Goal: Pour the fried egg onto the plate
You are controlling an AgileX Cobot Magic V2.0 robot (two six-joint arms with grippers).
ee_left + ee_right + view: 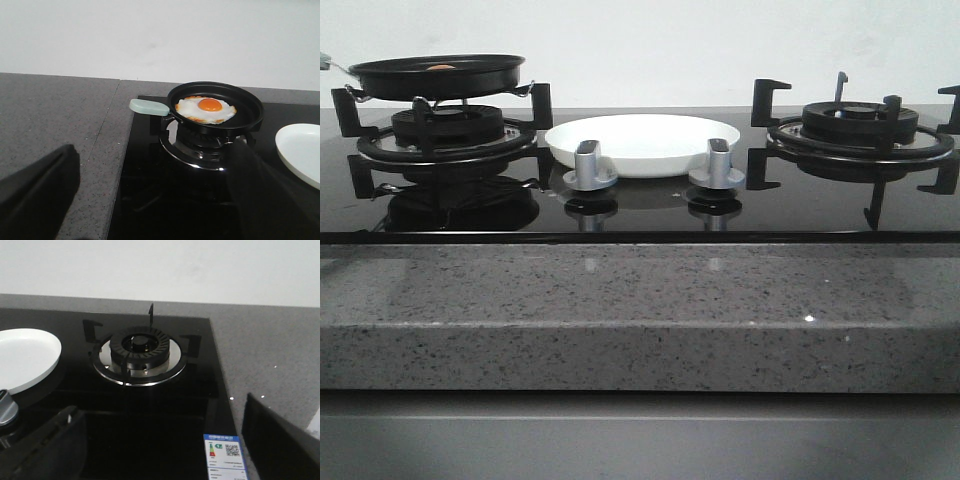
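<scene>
Fried egg (206, 110): flat in the black pan (216, 107) on the burner, well ahead of the left gripper (150, 200), ready to tip.
Pan handle (149, 107): pointing out to the left, left fingers (37, 187) spread, nothing grasped.
Plate (642, 143): parked just beside the pan, a short pour.
Right gripper (165, 440): splayed wide, empty, moving before the bare burner (139, 346).
</scene>
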